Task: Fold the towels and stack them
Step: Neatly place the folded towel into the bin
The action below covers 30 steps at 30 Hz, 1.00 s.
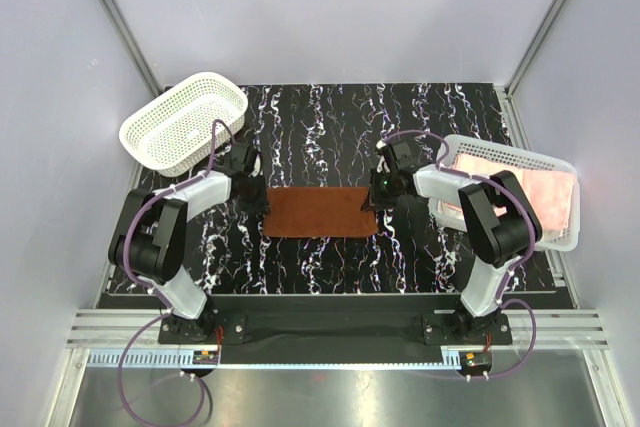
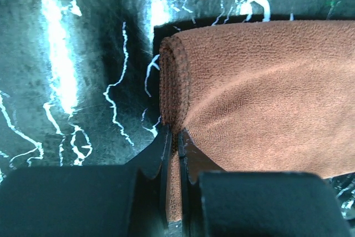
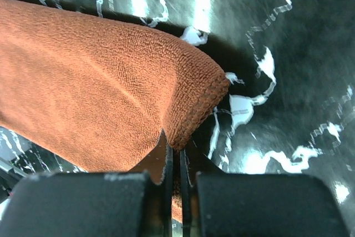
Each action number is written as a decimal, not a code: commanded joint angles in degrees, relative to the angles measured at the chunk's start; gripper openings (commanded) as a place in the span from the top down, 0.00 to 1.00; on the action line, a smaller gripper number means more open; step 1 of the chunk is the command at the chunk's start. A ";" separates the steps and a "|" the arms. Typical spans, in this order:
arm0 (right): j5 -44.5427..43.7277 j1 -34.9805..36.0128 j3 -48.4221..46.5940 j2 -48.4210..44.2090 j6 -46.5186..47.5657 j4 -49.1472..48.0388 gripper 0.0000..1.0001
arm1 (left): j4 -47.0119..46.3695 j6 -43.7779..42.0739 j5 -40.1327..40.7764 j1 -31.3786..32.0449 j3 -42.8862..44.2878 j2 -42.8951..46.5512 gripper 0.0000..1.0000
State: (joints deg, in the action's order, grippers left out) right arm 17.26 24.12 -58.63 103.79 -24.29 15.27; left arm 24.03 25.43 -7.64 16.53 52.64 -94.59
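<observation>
The rust-brown towel (image 1: 320, 212) lies flat at the middle of the black marbled worktop (image 1: 330, 127) as a long band running from 9 to 3 o'clock. It looks already doubled once, since the left wrist view shows two stitched edges stacked at its end. The pile is short and looped, the hems are neat, and faint creases fan from each pinched spot, so it should drape limply once raised. The left jaws are closed on the middle of the 9 o'clock end, with cloth running down between the tips. The right jaws are likewise clamped on the middle of the 3 o'clock end. The step in hand appears to be the second fold of this towel. The next move probably calls for one end to be lifted and carried across onto the other while keeping the hems aligned. A pale pink towel (image 1: 510, 185) waits in the white basket (image 1: 562, 239) at 3 o'clock. Whether the cream-white one lies under it I cannot tell. Another basket (image 1: 185, 122) sits at 10 o'clock.
</observation>
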 commanded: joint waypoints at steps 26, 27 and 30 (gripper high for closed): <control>-13.92 -14.62 -30.39 0.01 7.94 40.35 1.00 | 12.61 -3.81 -9.42 1.57 43.51 -25.04 0.58; -13.92 -14.80 -31.27 -0.08 8.64 41.59 1.00 | 12.79 -3.81 -8.80 0.70 43.16 -24.25 0.58; -14.80 -15.68 -33.65 -0.25 9.79 45.28 1.00 | 12.97 -4.60 -8.54 -0.62 40.35 -20.56 0.58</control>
State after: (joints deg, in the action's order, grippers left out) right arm 3.88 9.32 -88.36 105.60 -17.02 55.05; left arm 35.38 22.22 -17.76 17.72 93.73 -121.45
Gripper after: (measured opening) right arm 0.032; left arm 0.418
